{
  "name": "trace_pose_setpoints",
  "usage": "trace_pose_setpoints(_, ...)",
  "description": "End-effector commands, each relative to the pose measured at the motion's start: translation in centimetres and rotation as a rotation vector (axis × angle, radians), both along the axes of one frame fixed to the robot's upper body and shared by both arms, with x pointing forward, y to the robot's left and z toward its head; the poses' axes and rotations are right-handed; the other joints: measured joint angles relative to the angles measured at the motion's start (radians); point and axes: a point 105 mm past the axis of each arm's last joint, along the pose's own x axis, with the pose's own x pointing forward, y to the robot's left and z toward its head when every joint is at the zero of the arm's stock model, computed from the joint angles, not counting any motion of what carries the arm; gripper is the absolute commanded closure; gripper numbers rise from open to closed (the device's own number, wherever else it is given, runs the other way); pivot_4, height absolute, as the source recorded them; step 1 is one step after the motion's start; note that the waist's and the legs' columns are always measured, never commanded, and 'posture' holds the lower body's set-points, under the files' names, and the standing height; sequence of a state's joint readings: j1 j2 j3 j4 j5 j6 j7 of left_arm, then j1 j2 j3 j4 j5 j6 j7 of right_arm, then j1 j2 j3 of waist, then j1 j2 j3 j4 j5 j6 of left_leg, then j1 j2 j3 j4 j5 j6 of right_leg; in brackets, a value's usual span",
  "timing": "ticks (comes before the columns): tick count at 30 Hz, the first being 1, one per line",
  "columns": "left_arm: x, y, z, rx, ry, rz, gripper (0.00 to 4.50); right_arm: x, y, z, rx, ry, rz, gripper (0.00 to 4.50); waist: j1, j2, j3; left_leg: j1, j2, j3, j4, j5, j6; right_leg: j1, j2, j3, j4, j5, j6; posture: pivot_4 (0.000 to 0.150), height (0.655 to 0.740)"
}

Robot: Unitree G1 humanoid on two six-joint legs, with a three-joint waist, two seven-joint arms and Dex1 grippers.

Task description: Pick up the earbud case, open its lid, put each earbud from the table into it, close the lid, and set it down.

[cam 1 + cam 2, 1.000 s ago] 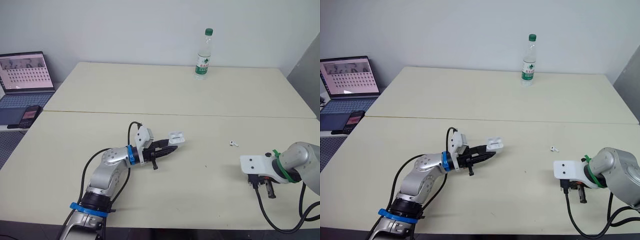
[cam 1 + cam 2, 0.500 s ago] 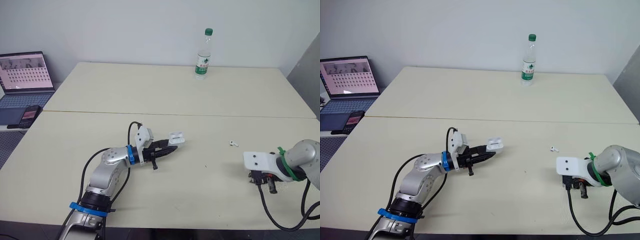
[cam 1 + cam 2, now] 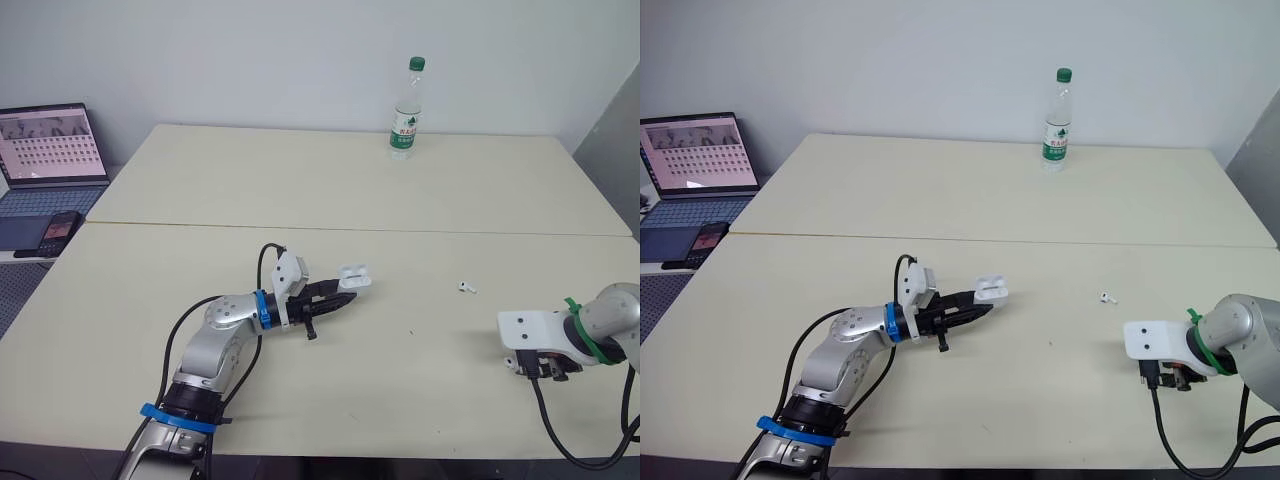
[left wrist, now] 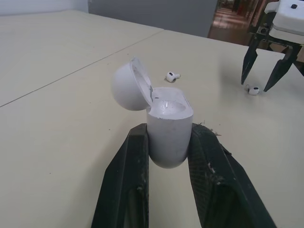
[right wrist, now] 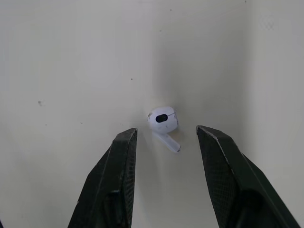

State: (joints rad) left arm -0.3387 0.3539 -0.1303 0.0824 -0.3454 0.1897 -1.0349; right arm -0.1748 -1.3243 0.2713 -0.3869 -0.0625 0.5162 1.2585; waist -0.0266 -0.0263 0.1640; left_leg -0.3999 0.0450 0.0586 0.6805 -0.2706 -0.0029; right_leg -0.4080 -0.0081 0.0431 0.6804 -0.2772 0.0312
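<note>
The left jaws hold the earbud case (image 4: 168, 129) tight, its lid (image 4: 127, 86) flipped open, so it can be filled. The right jaws stand wide over the surface (image 5: 71, 57), one earbud (image 5: 163, 120) lying between them, ready to be pinched.

The left end effector (image 3: 346, 290) reaches out low over the front half of the pale tabletop (image 3: 300, 180), its black fingers closed on a small white earbud case (image 3: 355, 276) at their tips. One white earbud (image 3: 465, 288) lies on the tabletop well to the right of the case, and nearer the right edge the right end effector (image 3: 550, 370) points down at a second earbud, closer to the front than the first. A clear water bottle (image 3: 405, 108) with a green cap stands upright at the far edge, and an open laptop (image 3: 55, 150) sits off to the far left beside the tabletop.
</note>
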Motion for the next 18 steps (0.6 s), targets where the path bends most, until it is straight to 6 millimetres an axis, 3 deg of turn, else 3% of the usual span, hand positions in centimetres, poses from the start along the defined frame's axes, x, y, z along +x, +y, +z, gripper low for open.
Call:
trace_pose_setpoints(1, -0.13, -0.24, 1.42, -0.013, -0.055, -0.014, 3.73, 0.31, 0.15, 0.16, -0.007, -0.018, 0.044, 2.47, 0.0, 0.0, 0.0, 0.0, 0.0, 0.0, 0.0, 0.0, 0.0, 0.0, 0.0, 0.0, 0.0, 0.0, 0.0, 0.15, 0.7362)
trace_pose_setpoints(18, -0.22, -0.18, 1.38, -0.015, -0.054, -0.004, 3.73, 0.5, 0.64, -0.07, -0.019, 0.005, 0.164, 2.47, 0.0, 0.0, 0.0, 0.0, 0.0, 0.0, 0.0, 0.0, 0.0, 0.0, 0.0, 0.0, 0.0, 0.0, 0.0, 0.15, 0.7362)
